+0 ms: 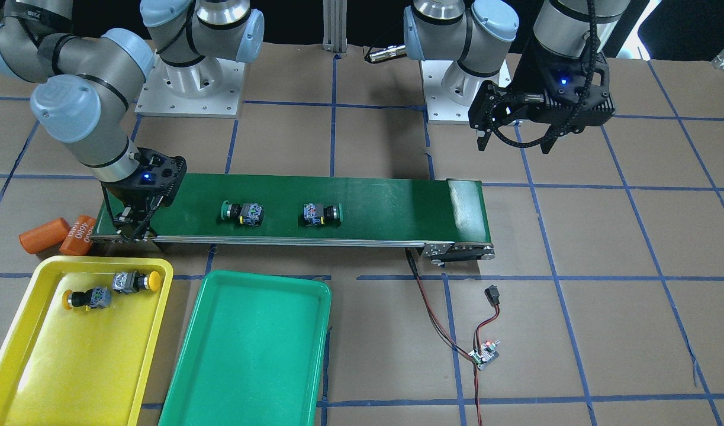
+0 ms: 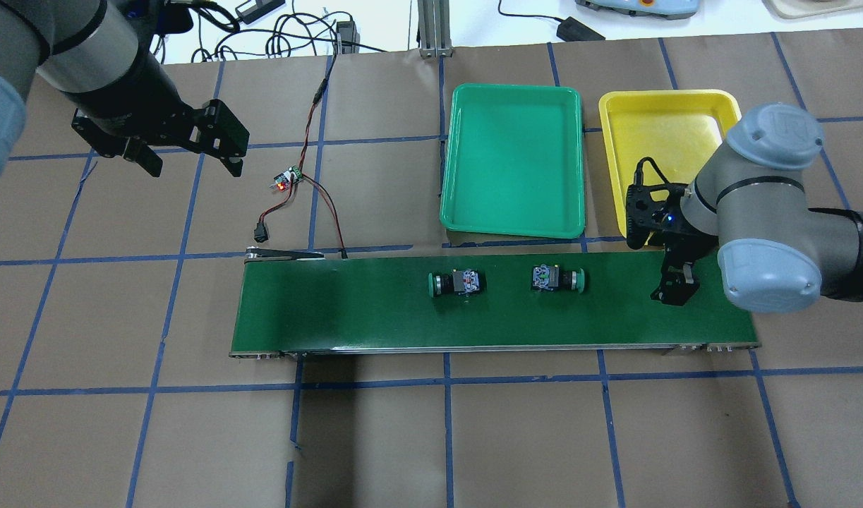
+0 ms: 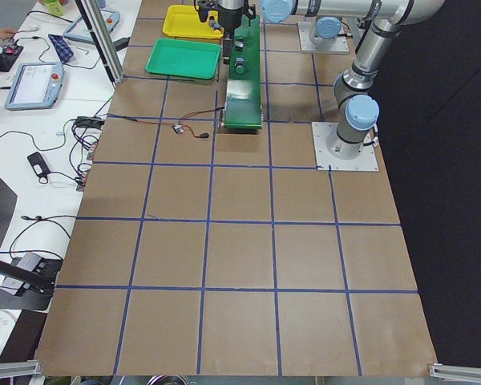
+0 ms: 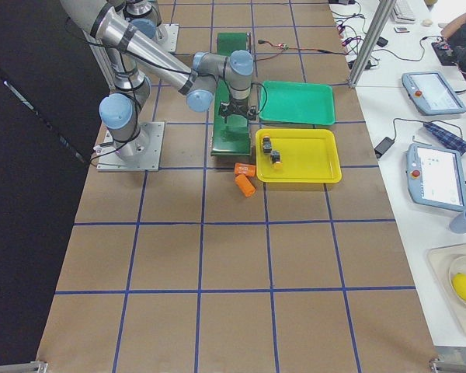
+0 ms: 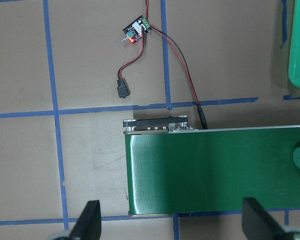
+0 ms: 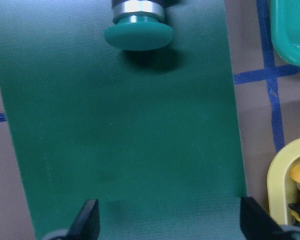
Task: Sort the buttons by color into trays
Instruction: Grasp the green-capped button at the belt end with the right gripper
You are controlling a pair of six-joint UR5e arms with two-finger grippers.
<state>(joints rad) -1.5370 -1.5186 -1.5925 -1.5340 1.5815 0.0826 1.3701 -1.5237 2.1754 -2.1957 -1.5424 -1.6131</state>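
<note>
Two green-capped buttons (image 1: 242, 212) (image 1: 322, 213) lie on their sides on the dark-green conveyor belt (image 1: 385, 204). Two yellow-capped buttons (image 1: 135, 282) (image 1: 89, 298) lie in the yellow tray (image 1: 71, 361). The green tray (image 1: 249, 349) beside it holds nothing. My right gripper (image 1: 132, 228) hangs open low over the belt's end by the yellow tray; in its wrist view a green cap (image 6: 138, 32) lies ahead of the open fingers (image 6: 87, 222). My left gripper (image 1: 514, 144) is open, high above the table past the belt's other end, with nothing in it.
Two orange cylinders (image 1: 45, 235) (image 1: 80, 235) lie off the belt's end beside the yellow tray. A small controller board (image 1: 485, 355) with red and black wires lies near the belt's motor end. Brown table with blue tape lines surrounds everything.
</note>
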